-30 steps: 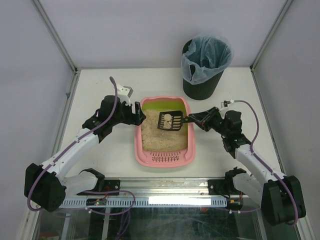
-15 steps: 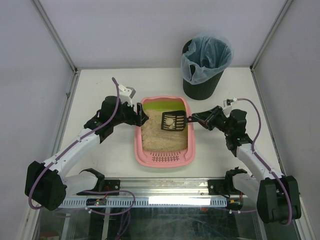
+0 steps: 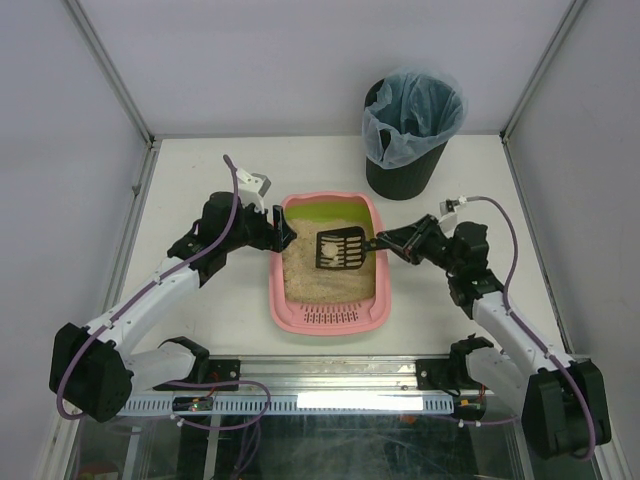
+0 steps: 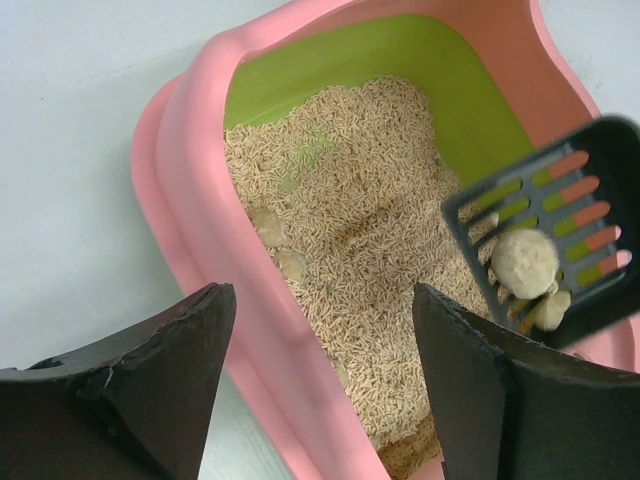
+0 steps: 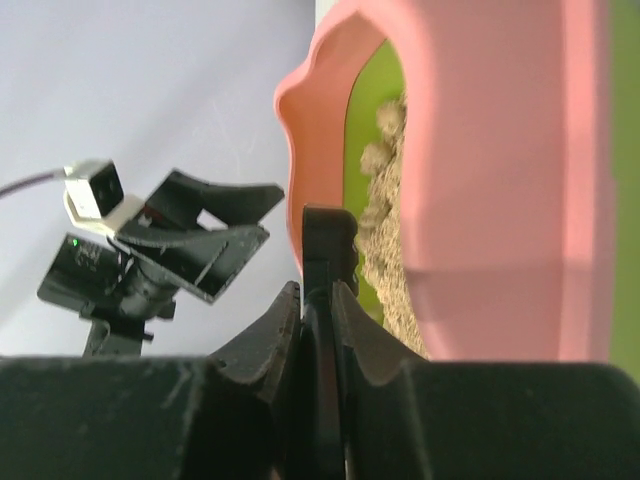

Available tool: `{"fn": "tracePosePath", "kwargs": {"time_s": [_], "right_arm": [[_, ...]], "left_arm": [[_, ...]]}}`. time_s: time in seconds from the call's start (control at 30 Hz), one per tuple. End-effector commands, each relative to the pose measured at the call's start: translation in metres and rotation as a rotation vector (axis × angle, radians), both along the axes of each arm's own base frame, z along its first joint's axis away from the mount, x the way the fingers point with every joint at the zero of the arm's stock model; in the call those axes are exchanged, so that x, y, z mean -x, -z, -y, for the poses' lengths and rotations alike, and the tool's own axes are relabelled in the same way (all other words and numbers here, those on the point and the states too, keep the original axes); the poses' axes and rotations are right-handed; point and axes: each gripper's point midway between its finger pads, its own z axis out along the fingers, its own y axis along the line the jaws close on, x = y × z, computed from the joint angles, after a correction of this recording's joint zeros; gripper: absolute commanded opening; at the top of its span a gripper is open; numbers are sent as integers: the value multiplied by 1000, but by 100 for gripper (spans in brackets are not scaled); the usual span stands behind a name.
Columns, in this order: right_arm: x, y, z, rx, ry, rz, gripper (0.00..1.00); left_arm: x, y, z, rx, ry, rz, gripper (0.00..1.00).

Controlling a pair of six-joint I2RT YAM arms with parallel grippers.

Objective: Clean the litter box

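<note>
The litter box [image 3: 325,318] sits in the middle of the counter [image 3: 200,180], its green end toward the far edge. The right jaws are shut tight on the handle of the black scoop [image 3: 340,250], which hangs over the litter [image 3: 320,285] with pale lumps [image 4: 525,262] on it. The left jaws are wide open over the box's left rim and hold nothing. A black bin [image 3: 405,175] stands near the far right corner

Scoop [image 3: 340,248] abv litter box [image 3: 325,318], bin [image 3: 402,178] behind
</note>
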Motion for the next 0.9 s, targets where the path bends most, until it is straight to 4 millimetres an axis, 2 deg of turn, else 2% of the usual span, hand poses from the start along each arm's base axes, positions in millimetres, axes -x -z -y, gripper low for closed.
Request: {"fn": "tracePosePath", "kwargs": {"time_s": [0.0,0.07,0.1,0.23,0.4,0.6,0.87], "right_arm": [[-10,-27,12,-28,84,93,0],[-4,-39,-8,-14,-34,137,0],[-5,-40,-10,-3,-57,139,0],[-16,-47,8,11,48,156,0],[-27,-68,7,26,42,167,0],[-55,-106,18,-1,130,184,0],[-108,-172,58,-23,355,218,0]], "left_arm": [[-6,-23,-3,11,-22,60,73],[-6,-22,-7,2,-38,61,73],[-7,-21,-9,-4,-47,64,73],[-11,-23,-14,-26,-76,74,73],[-12,-21,-17,-39,-89,74,74],[-14,-17,-19,-54,-100,63,75],[-15,-13,-19,-68,-101,49,75]]}}
